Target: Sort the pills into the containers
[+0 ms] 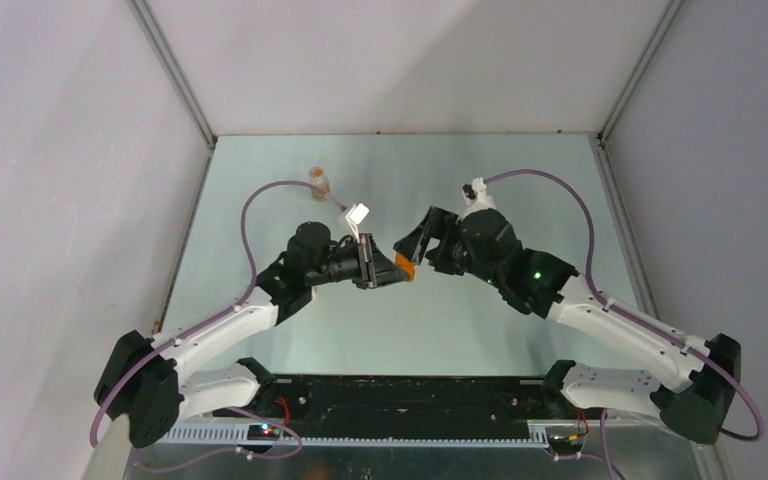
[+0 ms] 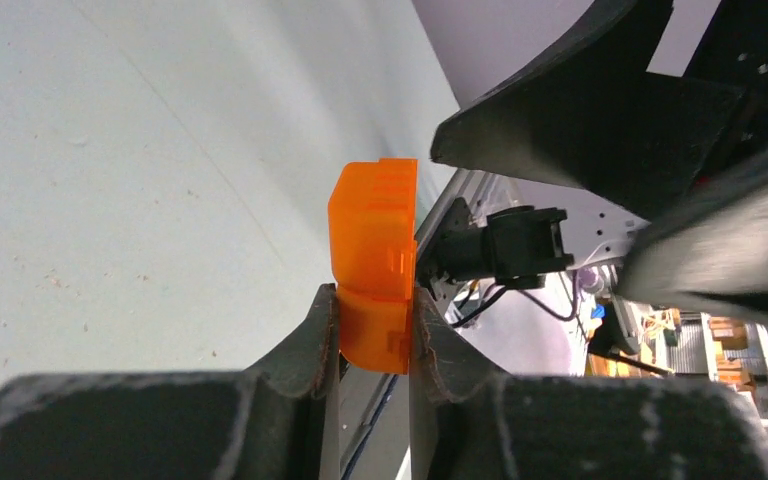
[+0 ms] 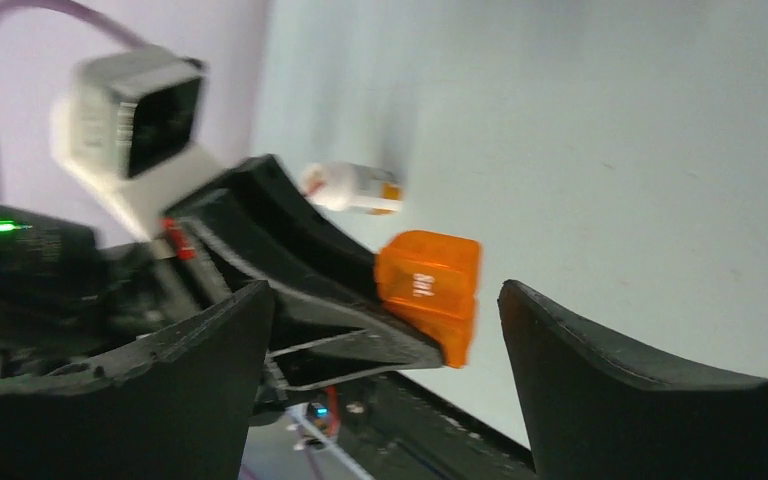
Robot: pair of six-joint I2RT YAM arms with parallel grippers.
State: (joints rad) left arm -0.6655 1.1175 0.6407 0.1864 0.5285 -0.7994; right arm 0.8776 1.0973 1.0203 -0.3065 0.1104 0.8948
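Note:
My left gripper point(image 1: 397, 270) is shut on a small translucent orange pill container point(image 1: 406, 269), held above the table at its middle. In the left wrist view the container point(image 2: 372, 262) sticks up from between my fingers point(image 2: 322, 330). My right gripper point(image 1: 412, 243) is open and faces the left one, its fingers close beside the container without touching it. In the right wrist view the orange container point(image 3: 430, 290) hangs between my two open fingers point(image 3: 210, 340). A small pill bottle point(image 1: 319, 181) with orange contents stands at the far left of the table; it also shows in the right wrist view point(image 3: 352, 187).
The pale green table point(image 1: 520, 180) is walled by grey panels on three sides. A black rail point(image 1: 400, 395) runs along the near edge between the arm bases. The left wrist camera block point(image 1: 357, 214) sits above the left gripper.

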